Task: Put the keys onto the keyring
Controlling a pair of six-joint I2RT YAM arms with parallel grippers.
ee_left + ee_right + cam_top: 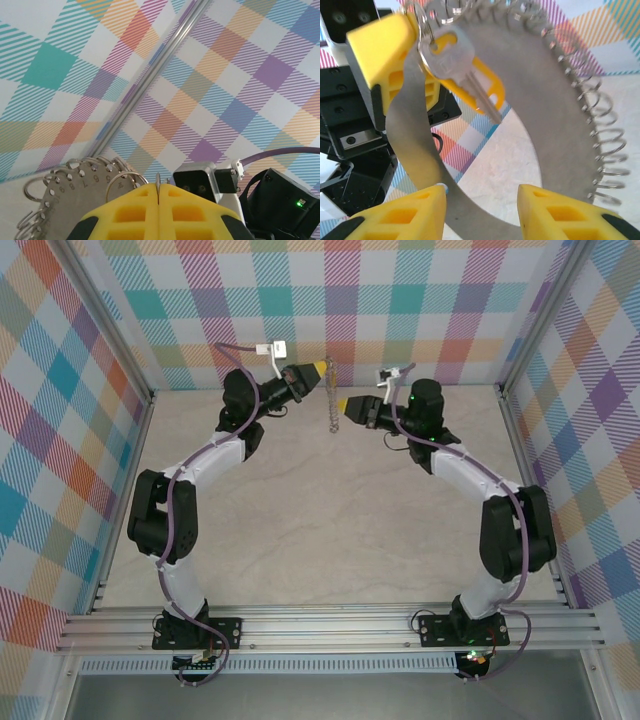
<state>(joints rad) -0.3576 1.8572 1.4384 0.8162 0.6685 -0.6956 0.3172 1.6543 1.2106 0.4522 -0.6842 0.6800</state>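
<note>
Step in hand: seat key on ring, both arms raised over the middle of the table's [330, 530] far edge

- Left gripper [320, 369]: jaws closed, clamping the ring's [555, 100] top edge. Its wrist view shows the thin metal pinched between the yellow fingers [125, 215]. Ring hangs clear of the table and reads edge-on from above.
- Right gripper [482, 192]: jaws apart, straddling the ring's lower band. The band lies close to one finger [422, 210] and there is a gap to the other, so nothing is clamped.
- Key [452, 57]: hangs at the top of the ring, just beside the left fingers, blade pointing down into the ring's opening. It appears to hang from one of the small loops [607, 145] that fringe the edge. Cannot tell whether the loop passes fully through the key's hole.
- A yellow piece sits behind the key. It belongs to the key, not to the left gripper.

Judgement on doing it well:
- Hold the left clamp firm and steady, as the ring would swing on a loose pinch.
- Any right-side move should be small and slow so the jaws stay clear of the loops, which look likely to snag.
- Confirm the key hangs free on its loop before any release.
- Risk: a nudge on the band tilts the ring and the key slips off an open loop end
</note>
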